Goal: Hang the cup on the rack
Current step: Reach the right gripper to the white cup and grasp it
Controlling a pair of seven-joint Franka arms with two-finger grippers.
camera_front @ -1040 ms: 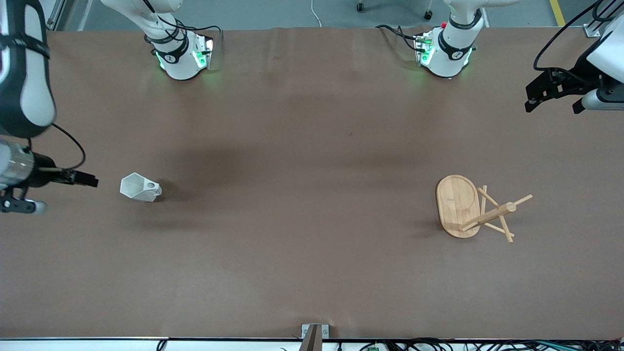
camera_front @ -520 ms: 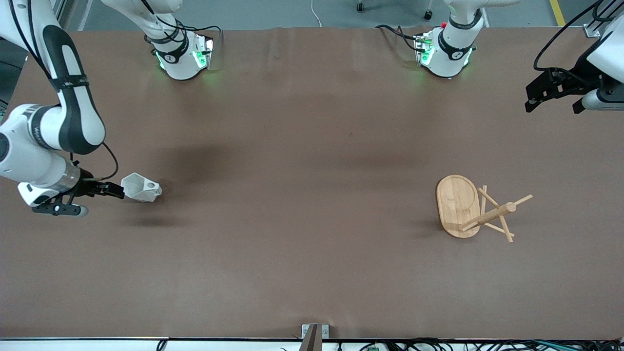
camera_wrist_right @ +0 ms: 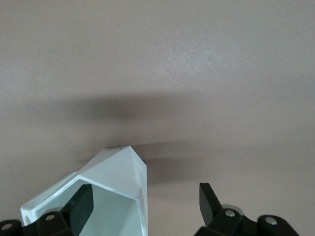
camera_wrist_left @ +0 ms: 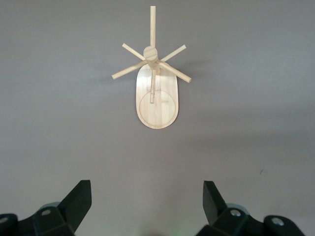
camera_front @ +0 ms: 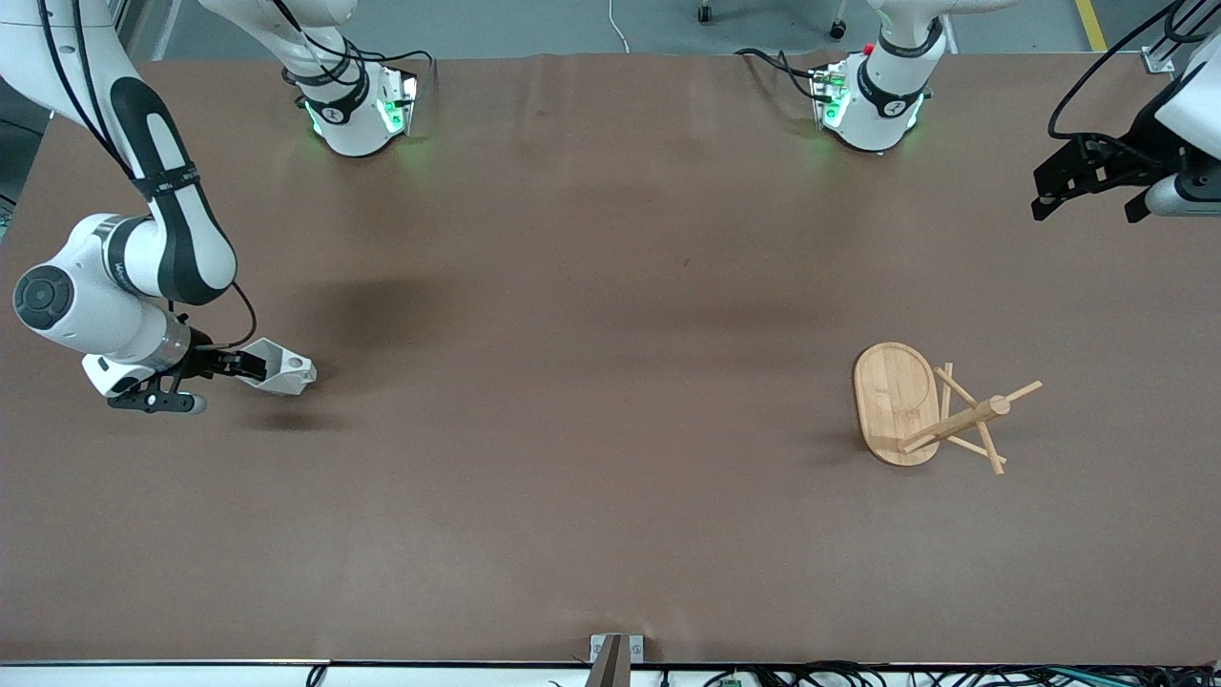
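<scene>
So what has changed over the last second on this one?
The right tool has swung in from the right arm's end of the table and now sits, open, at the mouth of the small white faceted mug, one finger inside the rim; no grip yet. The mug has not moved. The light bamboo mug tree stays put, and the left tool waits open, barely shifted.

Front view taken from high above table (camera_front: 610,534), facing arm bases. Left wrist view aimed down at rack (camera_wrist_left: 156,101) from afar; rack (camera_front: 897,405) shared. Right wrist view close on cup (camera_wrist_right: 115,191); cup (camera_front: 284,369) shared.
</scene>
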